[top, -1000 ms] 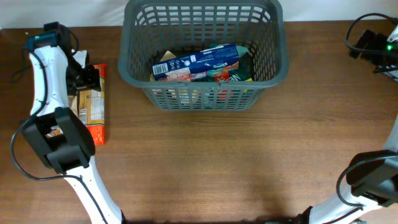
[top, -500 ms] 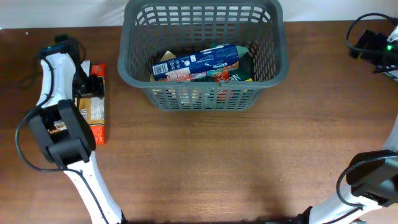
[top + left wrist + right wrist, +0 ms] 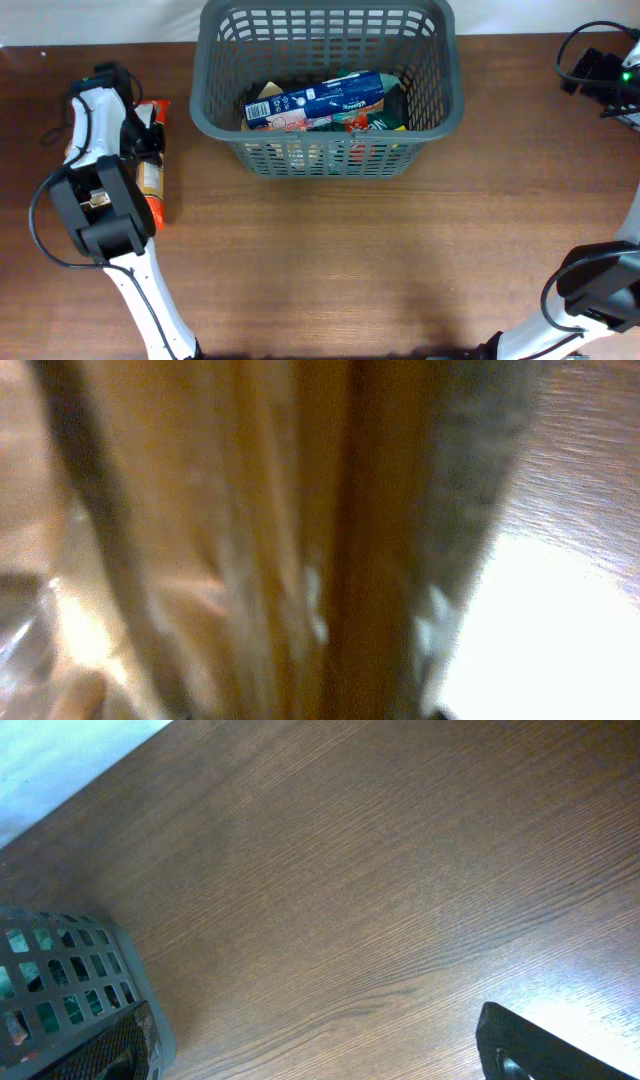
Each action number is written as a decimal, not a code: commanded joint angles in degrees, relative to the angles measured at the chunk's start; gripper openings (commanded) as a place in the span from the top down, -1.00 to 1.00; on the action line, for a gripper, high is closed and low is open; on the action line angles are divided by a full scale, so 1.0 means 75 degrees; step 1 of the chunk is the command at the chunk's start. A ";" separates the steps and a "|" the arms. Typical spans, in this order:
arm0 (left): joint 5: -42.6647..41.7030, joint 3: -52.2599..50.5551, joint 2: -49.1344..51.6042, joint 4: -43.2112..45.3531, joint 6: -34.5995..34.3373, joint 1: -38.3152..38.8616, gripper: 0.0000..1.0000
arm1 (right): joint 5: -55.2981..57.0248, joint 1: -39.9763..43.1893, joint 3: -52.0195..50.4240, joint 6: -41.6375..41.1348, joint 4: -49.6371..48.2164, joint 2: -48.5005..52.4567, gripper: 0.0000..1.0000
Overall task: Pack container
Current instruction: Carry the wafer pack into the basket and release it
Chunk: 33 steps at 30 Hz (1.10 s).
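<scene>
The container [image 3: 330, 155], a large dark grey lattice basket, stands at the back middle of the table with a blue packet [image 3: 320, 100] and other snack packets inside. An orange snack packet [image 3: 153, 205] lies on the table left of it. My left gripper [image 3: 145, 138] sits down on that packet's far half and is shut on it. The left wrist view is filled by the blurred orange packet [image 3: 250, 540]. My right gripper [image 3: 320, 1055] hangs open over bare wood at the far right, with a corner of the container [image 3: 60, 990] at its left.
The left arm's black gripper covers part of the orange packet. The right gripper and its cable sit at the back right corner. A white wall edge runs behind the basket.
My left gripper has dropped onto the orange packet and its jaws have shut. The packet now looks narrower and pinched up. The right arm has not moved.
</scene>
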<state>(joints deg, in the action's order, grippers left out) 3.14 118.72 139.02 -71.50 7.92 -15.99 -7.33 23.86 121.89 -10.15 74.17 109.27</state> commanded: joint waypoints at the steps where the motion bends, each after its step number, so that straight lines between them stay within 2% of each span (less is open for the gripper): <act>1: -0.0516 0.0085 0.0530 -0.0402 0.0178 -0.0038 0.96 | 0.0044 0.0023 -0.0023 0.0000 -0.0003 -0.0003 -0.99; 5: -0.0557 0.1588 0.0501 -0.1533 0.0318 -0.0038 0.97 | 0.0044 0.0023 -0.0023 -0.0003 0.0000 -0.0003 -0.98; 10: -0.0746 0.5018 0.0425 -0.2961 0.0466 0.0006 0.96 | 0.0041 0.0023 -0.0023 0.0000 -0.0003 -0.0003 -0.99; 13: -0.0863 0.7303 0.0216 -0.3302 0.0469 0.0073 0.97 | 0.0044 0.0023 -0.0023 0.0000 -0.0003 -0.0003 -0.98; 15: -0.1008 0.8148 -0.0134 -0.3010 0.0653 0.0160 0.96 | 0.0044 0.0023 -0.0023 0.0000 -0.0003 -0.0003 -0.98; 18: -0.1833 0.8040 -0.1172 -0.2020 0.1883 0.0420 0.96 | 0.0041 0.0023 -0.0023 0.0000 0.0000 -0.0003 -0.98; 22: -0.2672 0.8055 -0.2049 -0.1169 0.4086 0.1236 0.96 | 0.0044 0.0023 -0.0023 0.0000 0.0000 -0.0003 -0.99; 27: -0.2795 0.8008 -0.2238 -0.1128 0.6749 0.2804 0.96 | 0.0044 0.0023 -0.0023 0.0000 -0.0003 -0.0003 -0.98; 30: -0.2783 0.7670 -0.2142 -0.1413 0.8046 0.3596 0.97 | 0.0044 0.0023 -0.0023 0.0000 -0.0003 -0.0003 -0.98; 33: -0.2699 0.6962 -0.2005 -0.1512 0.8786 0.4188 0.96 | 0.0044 0.0023 -0.0023 0.0000 -0.0003 -0.0003 -0.98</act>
<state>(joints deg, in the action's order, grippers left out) -16.93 174.52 121.86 -83.72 60.97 13.34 -7.33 23.86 121.89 -10.15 74.17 109.27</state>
